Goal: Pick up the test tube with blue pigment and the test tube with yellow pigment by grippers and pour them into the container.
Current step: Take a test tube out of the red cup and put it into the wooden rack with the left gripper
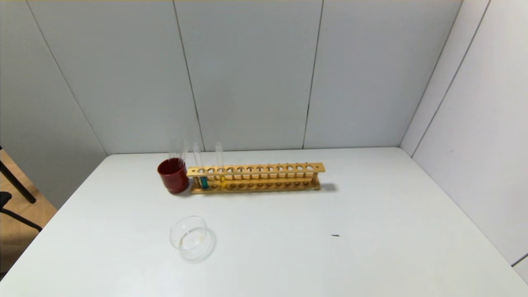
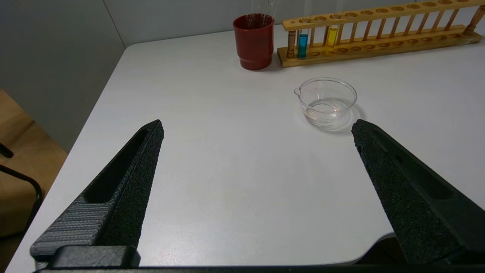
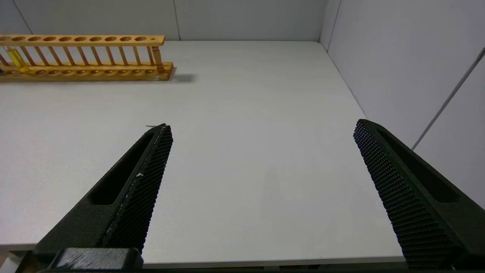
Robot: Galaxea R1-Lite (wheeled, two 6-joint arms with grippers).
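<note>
The test tube with blue pigment (image 1: pixel 203 181) stands upright at the left end of a wooden rack (image 1: pixel 255 177); it also shows in the left wrist view (image 2: pixel 302 44). The test tube with yellow pigment (image 1: pixel 222 180) stands upright two holes to its right, and shows in both wrist views (image 2: pixel 332 36) (image 3: pixel 17 58). The container (image 1: pixel 189 233) is a low clear glass beaker in front of the rack, seen too in the left wrist view (image 2: pixel 326 99). My left gripper (image 2: pixel 257 127) is open and empty over the table's near left edge. My right gripper (image 3: pixel 261 127) is open and empty over the near right edge. Neither gripper shows in the head view.
A dark red cup (image 1: pixel 173 175) holding colourless clear tubes stands against the rack's left end. The white table (image 1: pixel 330 255) meets grey walls at the back and right. A small dark mark (image 1: pixel 335 235) lies on the table. A chair (image 1: pixel 12 198) stands off the left edge.
</note>
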